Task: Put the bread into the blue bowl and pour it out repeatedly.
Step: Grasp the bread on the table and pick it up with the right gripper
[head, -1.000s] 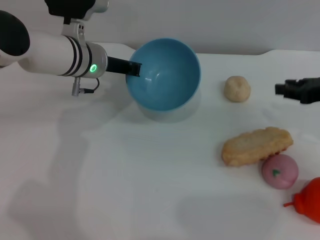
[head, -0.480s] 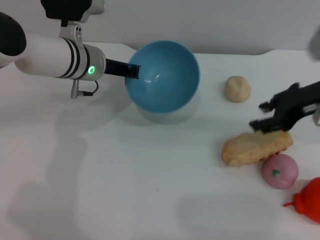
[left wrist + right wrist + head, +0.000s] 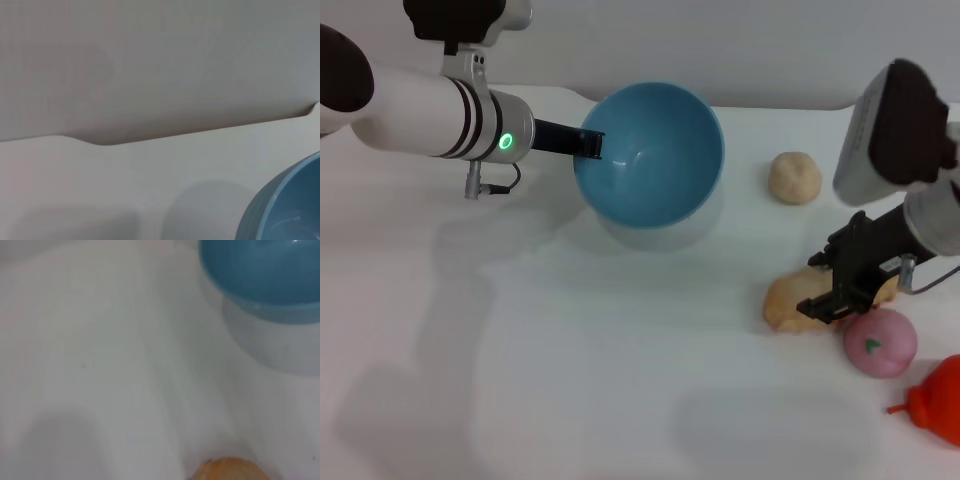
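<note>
Blue bowl (image 3: 650,155): you see it tilted, empty, left gripper (image 3: 588,143) clenched on rim.
Right gripper (image 3: 835,285): jaws released, straddling bread (image 3: 790,303).

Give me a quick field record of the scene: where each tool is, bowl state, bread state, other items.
left tool: clamped on the rim of the round light-blue plastic bowl, holding it tilted above the white table
bowl contents: none
right tool: open, straddling the long tan bread loaf
bread: lying on the table, not lifted
nearby: small round beige bun, pink ball, red toy
</note>
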Controlling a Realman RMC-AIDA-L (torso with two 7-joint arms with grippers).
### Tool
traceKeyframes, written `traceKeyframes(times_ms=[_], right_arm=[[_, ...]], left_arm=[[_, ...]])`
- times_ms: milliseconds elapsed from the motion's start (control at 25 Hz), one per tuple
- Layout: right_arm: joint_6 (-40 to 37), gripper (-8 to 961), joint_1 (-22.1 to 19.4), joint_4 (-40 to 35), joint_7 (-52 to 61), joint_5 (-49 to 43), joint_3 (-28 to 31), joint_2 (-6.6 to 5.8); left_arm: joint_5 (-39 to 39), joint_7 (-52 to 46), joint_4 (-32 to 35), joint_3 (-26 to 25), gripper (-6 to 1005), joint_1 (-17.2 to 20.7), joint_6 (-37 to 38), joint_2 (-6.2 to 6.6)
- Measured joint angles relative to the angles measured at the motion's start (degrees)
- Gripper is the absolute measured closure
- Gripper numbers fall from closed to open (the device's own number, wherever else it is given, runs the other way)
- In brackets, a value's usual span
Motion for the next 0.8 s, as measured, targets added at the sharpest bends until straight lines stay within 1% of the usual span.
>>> traceKeyframes(times_ms=[280,320,360,560,800], right_arm=[[4.34,332,0.54,3.29,3.83,-3.89,-6.50,0.05],[6.23,333,0.64,4.27,5.13,-4.54,-8.84,0.04],[6.23,333,0.64,4.27,5.13,-4.54,-8.84,0.04],[10.58,334,0.99,6.50,7.11,-4.92,-12.47,0.12],[13.43,335,1.40,7.67,8.17,-5.25,-14.19,0.13]], left_arm=[[0.00,-0.05,0.00,0.00,1001,0.24,-0.33,-0.01],[0.00,-0.05,0.00,0.00,1001,0.24,-0.33,-0.01],[0.00,-0.04,0.00,0.00,1001,0.24,-0.34,-0.01],[-0.03,-0.04,0.00,-0.07,1001,0.25,-0.33,0.03],[-0.05,0.17,0.00,-0.14,1000,0.20,-0.25,0.06]])
